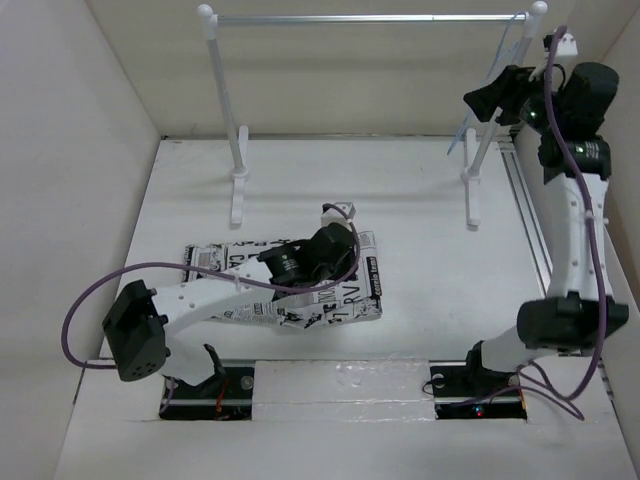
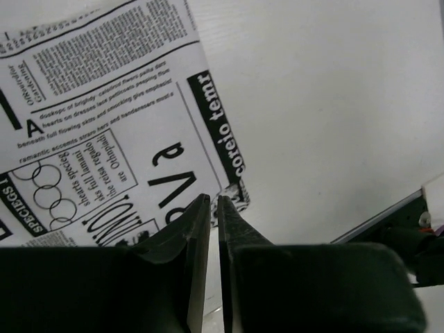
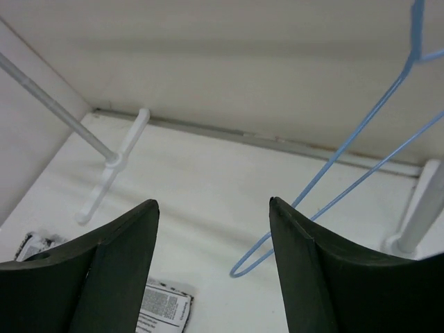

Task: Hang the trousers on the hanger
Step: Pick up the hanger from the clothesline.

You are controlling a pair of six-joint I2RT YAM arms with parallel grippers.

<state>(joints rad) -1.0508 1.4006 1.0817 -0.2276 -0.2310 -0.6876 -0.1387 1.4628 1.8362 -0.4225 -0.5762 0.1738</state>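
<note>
L tool (image 2: 214, 208) closed at trousers (image 2: 104, 125) edge, grip unclear; hanger (image 3: 347, 142) top cut off.

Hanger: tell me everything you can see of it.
The hanger is a thin pale-blue triangle, slender as wire, translucent-looking and bare. It appears to hang tilted from the right end of the rack's crossbar, with its lower corner free in the air. The right gripper, jaws open, faces it without touching.

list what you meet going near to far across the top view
arm bases → trousers → rack, with the hanger at its right end
</note>
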